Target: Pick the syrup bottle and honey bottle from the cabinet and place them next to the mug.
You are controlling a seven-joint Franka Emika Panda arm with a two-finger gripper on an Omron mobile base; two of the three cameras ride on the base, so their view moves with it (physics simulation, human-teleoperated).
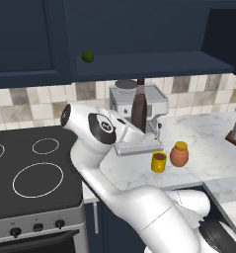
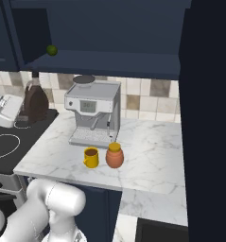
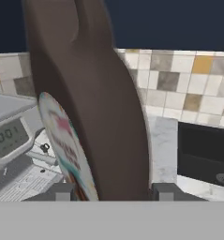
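Here the gripper (image 3: 108, 191) clasps the syrup bottle (image 3: 92, 108) aloft, at ten o'clock from the mug (image 2: 91, 157); swinging over, it may topple the honey bottle (image 2: 114, 155).

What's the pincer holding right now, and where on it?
The syrup bottle, gripped low on its wide body; the pincer fingers sit on either side of it, near the label's bottom edge.
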